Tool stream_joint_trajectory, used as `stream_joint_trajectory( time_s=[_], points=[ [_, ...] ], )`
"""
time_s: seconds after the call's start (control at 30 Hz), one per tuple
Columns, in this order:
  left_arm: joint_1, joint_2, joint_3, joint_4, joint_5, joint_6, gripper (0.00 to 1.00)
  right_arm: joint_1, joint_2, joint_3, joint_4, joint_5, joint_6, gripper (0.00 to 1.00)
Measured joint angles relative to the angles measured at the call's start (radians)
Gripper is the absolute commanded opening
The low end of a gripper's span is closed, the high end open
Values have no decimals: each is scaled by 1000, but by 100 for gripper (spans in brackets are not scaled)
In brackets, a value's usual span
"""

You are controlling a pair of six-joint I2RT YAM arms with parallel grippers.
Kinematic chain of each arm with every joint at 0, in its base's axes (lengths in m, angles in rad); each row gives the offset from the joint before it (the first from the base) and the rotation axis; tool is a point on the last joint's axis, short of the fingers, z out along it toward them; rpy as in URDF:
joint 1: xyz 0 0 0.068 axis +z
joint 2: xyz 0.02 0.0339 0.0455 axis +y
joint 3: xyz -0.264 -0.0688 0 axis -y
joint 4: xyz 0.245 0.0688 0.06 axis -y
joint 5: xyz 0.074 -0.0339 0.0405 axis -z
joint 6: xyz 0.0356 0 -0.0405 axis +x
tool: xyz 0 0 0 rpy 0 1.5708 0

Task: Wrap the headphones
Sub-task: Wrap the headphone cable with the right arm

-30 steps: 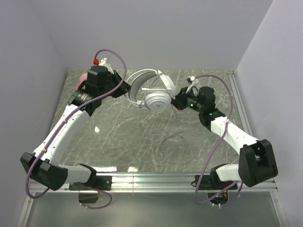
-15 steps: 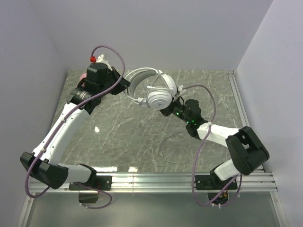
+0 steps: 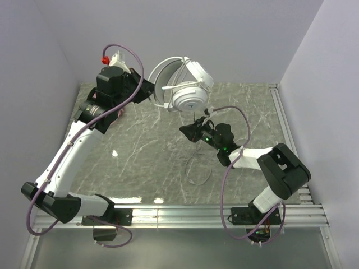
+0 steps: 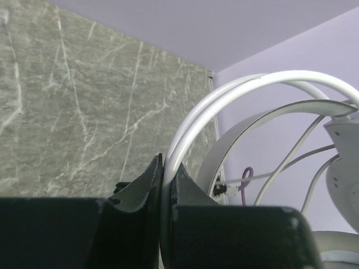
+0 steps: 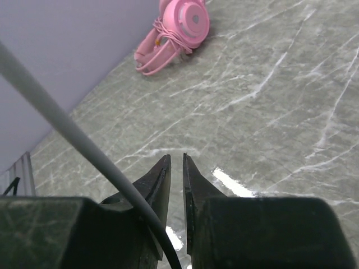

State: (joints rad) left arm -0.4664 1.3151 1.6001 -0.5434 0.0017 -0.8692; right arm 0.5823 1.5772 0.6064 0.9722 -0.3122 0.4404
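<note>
My left tool (image 4: 166, 168) pinches the white headset (image 3: 188, 92) by its band (image 4: 235, 95); right tool (image 5: 175, 162) barely parted, empty.
Headset hangs above tabletop (image 3: 140, 151): probably light, stiff band, limp cable (image 5: 67, 131) beside my right tool, so I'd grab there. Pink headset (image 5: 179, 28) lies back-left.

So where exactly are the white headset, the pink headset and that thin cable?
white headset (image 3: 188, 101): overhead view, on its round ear cup.
pink headset (image 5: 190, 19): right wrist view, on its ear cup.
thin cable (image 5: 67, 126): right wrist view, on its slanting middle stretch.
</note>
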Motion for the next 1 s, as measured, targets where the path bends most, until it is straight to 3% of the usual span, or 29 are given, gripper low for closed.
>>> stream_joint_trajectory(
  time_s=[0.2,0.3,0.63,0.8,1.0],
  points=[
    [0,25,56,-14,-54,-1,0,18,0,-54,50,-2,20,25],
    [0,43,85,-11,-69,-7,0,46,0,-81,66,-2,28,21],
    [0,127,171,-6,-135,-8,0,162,31,-124,138,-1,54,19],
    [0,169,172,1,-190,-12,0,242,31,-140,150,10,69,14],
    [0,222,172,6,-254,-56,0,356,6,-142,118,38,76,0]
  ],
)
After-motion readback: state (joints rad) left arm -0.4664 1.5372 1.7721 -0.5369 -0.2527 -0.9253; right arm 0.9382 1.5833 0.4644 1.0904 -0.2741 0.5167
